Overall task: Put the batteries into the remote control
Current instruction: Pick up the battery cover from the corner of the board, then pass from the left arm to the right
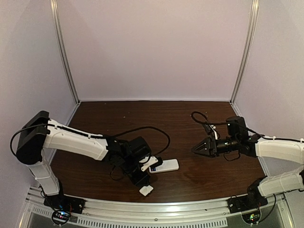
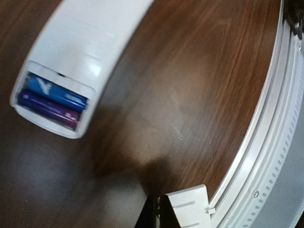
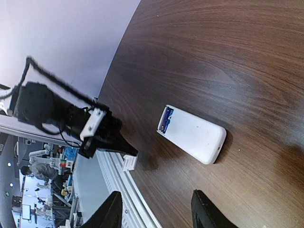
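The cover (image 2: pixel 190 209) is clenched in the left claw (image 1: pixel 143 183); the right claw (image 1: pixel 194 149) is released. The remote (image 1: pixel 164 166), probably light and slippery, is best pinned by its long edges

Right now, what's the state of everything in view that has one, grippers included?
remote control: face down, battery bay uncovered.
batteries: both seated in the bay.
cover piece: off the remote, pinched at the table's near edge.
left gripper: shut on cover piece.
right gripper: open, empty.
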`<action>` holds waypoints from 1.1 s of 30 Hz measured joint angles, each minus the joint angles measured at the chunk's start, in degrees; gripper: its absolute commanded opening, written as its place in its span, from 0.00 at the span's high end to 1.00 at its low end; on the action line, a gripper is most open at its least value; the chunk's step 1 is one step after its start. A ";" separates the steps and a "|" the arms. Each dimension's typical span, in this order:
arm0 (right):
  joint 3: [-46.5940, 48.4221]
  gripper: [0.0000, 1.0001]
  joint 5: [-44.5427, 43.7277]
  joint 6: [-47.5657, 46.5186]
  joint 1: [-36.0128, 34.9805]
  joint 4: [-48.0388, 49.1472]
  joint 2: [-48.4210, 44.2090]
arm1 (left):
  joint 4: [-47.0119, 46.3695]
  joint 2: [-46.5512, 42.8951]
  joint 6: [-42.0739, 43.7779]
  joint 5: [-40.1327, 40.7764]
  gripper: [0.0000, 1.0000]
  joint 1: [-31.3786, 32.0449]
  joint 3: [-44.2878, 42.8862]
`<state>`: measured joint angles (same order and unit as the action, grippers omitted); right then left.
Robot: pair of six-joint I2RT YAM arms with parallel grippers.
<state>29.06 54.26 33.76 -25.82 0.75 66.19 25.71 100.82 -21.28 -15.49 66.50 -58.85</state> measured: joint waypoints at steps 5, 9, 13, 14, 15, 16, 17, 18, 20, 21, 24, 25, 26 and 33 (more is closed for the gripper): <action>3.63 0.52 -5.42 -8.04 -6.95 -4.92 -5.60 | -0.63 -3.37 -0.11 -9.33 1.00 -8.76 -1.95; 5.92 0.56 -10.40 -13.05 -14.10 -6.05 -9.66 | 1.25 -3.76 -0.11 -16.17 1.00 -10.99 -4.57; 6.29 0.56 -13.38 -16.11 -19.80 -6.84 -11.19 | 3.43 -3.76 -0.92 -25.09 1.00 -10.91 -5.22; 6.36 0.55 -13.92 -16.79 -21.05 -7.06 -11.21 | 3.67 -3.76 -1.29 -27.10 1.00 -10.91 -5.11; 6.45 0.55 -14.12 -17.22 -22.21 -7.17 -11.13 | 4.00 -3.76 -1.66 -29.83 1.00 -10.91 -4.79; 7.17 0.55 -14.82 -18.05 -24.09 -8.22 -10.80 | 4.33 -3.76 -1.86 -31.47 1.00 -10.91 -4.50; 8.13 0.56 -15.43 -19.08 -25.68 -9.09 -10.16 | 4.61 -3.76 -2.08 -33.29 1.00 -10.91 -3.98; 9.73 0.57 -16.20 -20.41 -27.52 -10.54 -9.29 | 4.79 -3.76 -2.38 -34.84 1.00 -10.91 -3.45; 14.60 0.57 -18.34 -23.61 -31.89 -13.62 -6.21 | 4.85 -3.76 -3.04 -37.88 1.00 -10.91 -2.12; 17.16 0.57 -19.32 -25.14 -33.88 -14.95 -4.57 | 4.87 -3.76 -3.32 -39.08 1.00 -10.91 -1.51; 22.84 0.58 -22.27 -30.42 -38.58 -17.31 -0.46 | 5.46 -3.76 -3.96 -42.71 1.00 -11.04 -0.39; 24.02 0.59 -22.86 -32.09 -39.76 -18.12 0.55 | 5.66 -3.74 -4.04 -43.78 1.00 -11.13 -0.35; 25.09 0.59 -23.67 -33.68 -41.00 -18.99 1.64 | 5.70 -3.74 -4.04 -44.65 1.00 -11.26 -0.35; 31.69 0.60 -30.12 -42.27 -47.93 -24.57 10.69 | 6.27 -1.42 -3.69 -48.52 1.00 -11.78 -0.52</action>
<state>60.75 24.14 -8.51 -73.76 -23.81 76.88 31.99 99.39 -24.97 -64.01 54.72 -59.37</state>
